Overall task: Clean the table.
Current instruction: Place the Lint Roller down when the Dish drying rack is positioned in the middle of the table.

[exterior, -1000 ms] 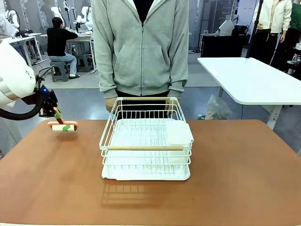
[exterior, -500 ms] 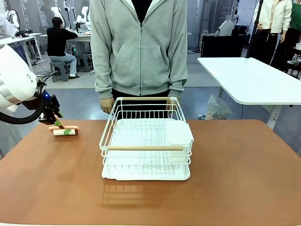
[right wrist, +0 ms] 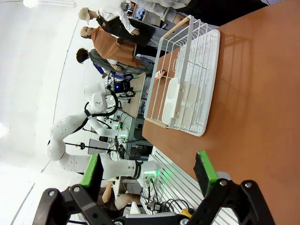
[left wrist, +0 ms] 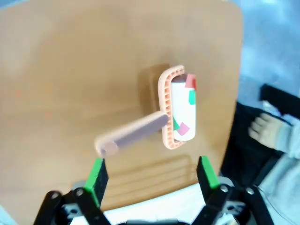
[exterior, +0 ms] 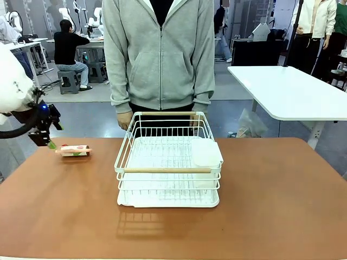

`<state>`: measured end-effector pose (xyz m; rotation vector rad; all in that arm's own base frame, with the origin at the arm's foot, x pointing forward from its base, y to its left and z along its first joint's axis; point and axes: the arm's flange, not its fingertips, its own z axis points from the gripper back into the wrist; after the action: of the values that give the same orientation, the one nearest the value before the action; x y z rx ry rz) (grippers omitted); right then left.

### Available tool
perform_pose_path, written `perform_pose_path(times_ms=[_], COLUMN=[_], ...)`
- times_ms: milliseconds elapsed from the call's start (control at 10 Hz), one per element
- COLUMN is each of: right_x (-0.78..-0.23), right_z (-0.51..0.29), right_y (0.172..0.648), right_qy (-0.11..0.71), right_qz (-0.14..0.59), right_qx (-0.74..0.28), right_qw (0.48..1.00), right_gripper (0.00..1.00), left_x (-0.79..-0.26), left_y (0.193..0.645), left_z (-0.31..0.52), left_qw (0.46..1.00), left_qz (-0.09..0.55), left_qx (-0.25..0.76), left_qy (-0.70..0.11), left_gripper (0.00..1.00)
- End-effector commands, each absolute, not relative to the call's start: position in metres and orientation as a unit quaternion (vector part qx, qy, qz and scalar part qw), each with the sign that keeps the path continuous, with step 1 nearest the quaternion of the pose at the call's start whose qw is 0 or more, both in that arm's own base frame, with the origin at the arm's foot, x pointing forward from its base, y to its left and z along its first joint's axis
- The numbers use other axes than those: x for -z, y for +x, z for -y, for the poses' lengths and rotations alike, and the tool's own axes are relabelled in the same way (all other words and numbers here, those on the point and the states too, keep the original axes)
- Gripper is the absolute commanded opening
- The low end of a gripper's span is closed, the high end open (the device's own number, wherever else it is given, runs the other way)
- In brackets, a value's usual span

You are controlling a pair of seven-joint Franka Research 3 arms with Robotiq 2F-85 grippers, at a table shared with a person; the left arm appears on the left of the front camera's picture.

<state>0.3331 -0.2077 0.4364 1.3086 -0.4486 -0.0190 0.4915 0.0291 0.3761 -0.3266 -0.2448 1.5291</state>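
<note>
My left gripper [left wrist: 151, 174] hangs with its jaws spread and empty above the far left corner of the table [exterior: 271, 206], just beside the lint roller [left wrist: 176, 110] still settling there. My right gripper [right wrist: 149, 173] is open too, held off to the right, well away from the white wire rack [exterior: 168, 162].

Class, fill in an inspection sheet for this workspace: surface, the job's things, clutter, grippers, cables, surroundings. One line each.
Surface: brown table, bare around the objects.
Job's things: lint roller settling on the table's far left corner, coloured scraps stuck to it.
Clutter: white dish rack at centre, white container inside.
Grippers: left gripper open, just off the roller's handle; right gripper open, holding nothing.
Cables: black cable at the left arm's wrist.
Surroundings: person in grey hoodie at the far side; white table beyond.
</note>
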Motion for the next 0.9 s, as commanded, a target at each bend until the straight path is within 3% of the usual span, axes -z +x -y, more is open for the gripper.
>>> perform_pose_path(times_ms=[0, 300, 800], right_x=[-0.438, -0.438, -0.438], right_z=[0.206, 0.206, 0.206], right_y=[0.332, 0.332, 0.332], right_qy=[0.607, 0.607, 0.607], right_qz=[0.218, 0.218, 0.218], right_qx=[0.002, 0.002, 0.002], right_qw=[0.764, 0.764, 0.764], right_gripper=[1.0, 1.0, 1.0], left_x=[-0.423, -0.455, -0.45], left_y=[0.481, 0.475, 0.471], left_z=[-0.015, -0.015, -0.014], left_qw=[0.7, 0.702, 0.708], left_qz=[0.081, 0.055, 0.072], left_qx=[-0.703, -0.704, -0.695], left_qy=[-0.096, -0.098, -0.099], left_gripper=[1.0, 1.0, 1.0])
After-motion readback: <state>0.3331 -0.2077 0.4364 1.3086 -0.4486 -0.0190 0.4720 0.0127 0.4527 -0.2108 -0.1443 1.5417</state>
